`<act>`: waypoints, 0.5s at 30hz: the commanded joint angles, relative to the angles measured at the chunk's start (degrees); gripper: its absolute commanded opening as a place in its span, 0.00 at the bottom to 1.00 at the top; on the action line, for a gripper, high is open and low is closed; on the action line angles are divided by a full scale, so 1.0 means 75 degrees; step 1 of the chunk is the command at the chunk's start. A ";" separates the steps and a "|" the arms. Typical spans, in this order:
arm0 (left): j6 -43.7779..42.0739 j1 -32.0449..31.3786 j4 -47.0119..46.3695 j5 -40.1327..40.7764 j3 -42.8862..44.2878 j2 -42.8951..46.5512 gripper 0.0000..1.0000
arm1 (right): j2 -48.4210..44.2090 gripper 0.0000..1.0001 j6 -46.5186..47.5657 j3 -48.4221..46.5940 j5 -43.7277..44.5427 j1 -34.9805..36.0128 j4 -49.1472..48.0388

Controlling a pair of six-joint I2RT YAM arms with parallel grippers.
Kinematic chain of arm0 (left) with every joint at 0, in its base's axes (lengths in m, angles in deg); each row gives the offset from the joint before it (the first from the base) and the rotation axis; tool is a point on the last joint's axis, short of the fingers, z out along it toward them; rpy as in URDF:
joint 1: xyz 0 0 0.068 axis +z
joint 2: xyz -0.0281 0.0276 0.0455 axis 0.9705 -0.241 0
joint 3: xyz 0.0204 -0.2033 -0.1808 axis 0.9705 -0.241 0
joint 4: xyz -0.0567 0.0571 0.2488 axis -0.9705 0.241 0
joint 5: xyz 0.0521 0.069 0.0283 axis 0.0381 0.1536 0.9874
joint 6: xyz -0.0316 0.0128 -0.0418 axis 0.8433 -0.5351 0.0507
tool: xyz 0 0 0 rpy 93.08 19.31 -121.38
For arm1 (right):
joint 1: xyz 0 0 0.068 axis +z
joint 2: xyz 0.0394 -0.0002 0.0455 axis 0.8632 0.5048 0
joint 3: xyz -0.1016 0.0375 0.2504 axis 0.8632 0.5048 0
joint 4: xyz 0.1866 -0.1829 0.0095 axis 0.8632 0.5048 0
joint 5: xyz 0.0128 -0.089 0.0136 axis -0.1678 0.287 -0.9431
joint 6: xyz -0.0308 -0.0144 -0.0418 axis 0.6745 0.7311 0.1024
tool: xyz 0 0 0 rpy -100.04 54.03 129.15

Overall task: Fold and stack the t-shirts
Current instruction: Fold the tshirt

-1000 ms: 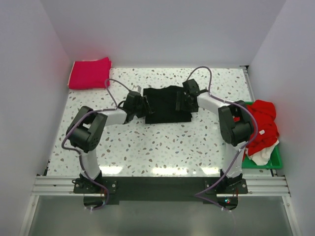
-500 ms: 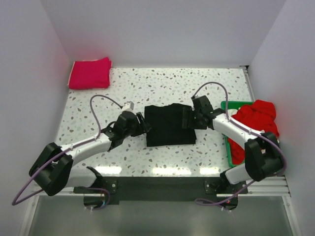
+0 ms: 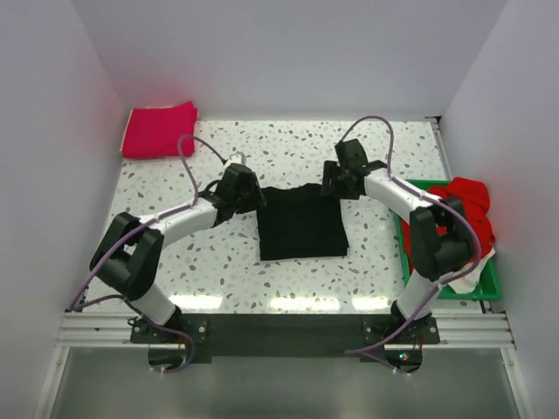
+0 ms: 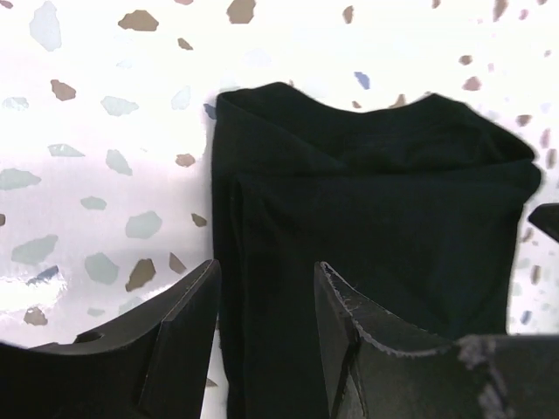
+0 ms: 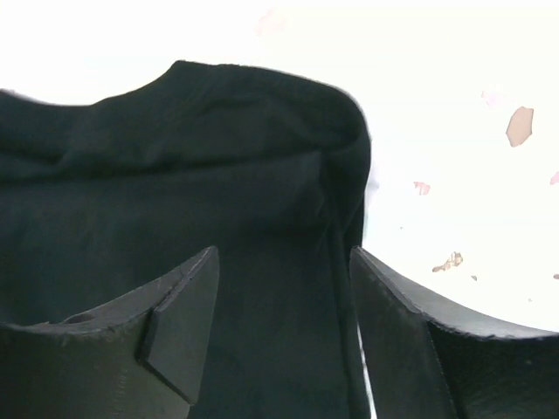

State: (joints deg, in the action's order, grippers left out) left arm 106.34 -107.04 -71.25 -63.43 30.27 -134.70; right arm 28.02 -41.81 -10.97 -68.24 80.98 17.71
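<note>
Black t-shirt (image 3: pixel 301 225) folded flat mid-counter (image 3: pixel 288 153). Overhead view alone shows folded magenta t-shirt (image 3: pixel 159 129) at far-left corner, and red t-shirt (image 3: pixel 463 202) heaped over white t-shirt (image 3: pixel 468 272) in green tray (image 3: pixel 493 291). Wrist views alone show grip state: left claw (image 4: pixel 266 271) released, fingers straddling shirt's left edge; right claw (image 5: pixel 284 257) released over right edge. Compared with second ago, black shirt lies nearer arm bases.

No writing, label, brand, number or sign can be read anywhere (not from overhead, nor from either wrist camera).
</note>
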 commanded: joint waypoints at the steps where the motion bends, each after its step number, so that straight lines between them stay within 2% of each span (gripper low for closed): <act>1: -0.0319 0.0135 0.0131 0.0001 0.0578 -0.0434 0.51 | 0.0355 0.64 0.0072 -0.0613 0.0346 -0.0027 -0.0039; 9: -0.0249 0.0158 0.0002 0.0036 0.1105 -0.1255 0.49 | 0.0965 0.58 0.0025 -0.0989 0.0324 -0.0086 -0.0168; 15: -0.0260 0.0193 -0.0080 0.0095 0.1270 -0.1478 0.45 | 0.1094 0.47 -0.0034 -0.0966 0.0183 -0.0086 -0.0238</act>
State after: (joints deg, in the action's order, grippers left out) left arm 105.69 -106.06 -70.20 -63.58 37.09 -144.95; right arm 35.36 -41.87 -16.13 -67.06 80.61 17.60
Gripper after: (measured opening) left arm 0.462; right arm 0.482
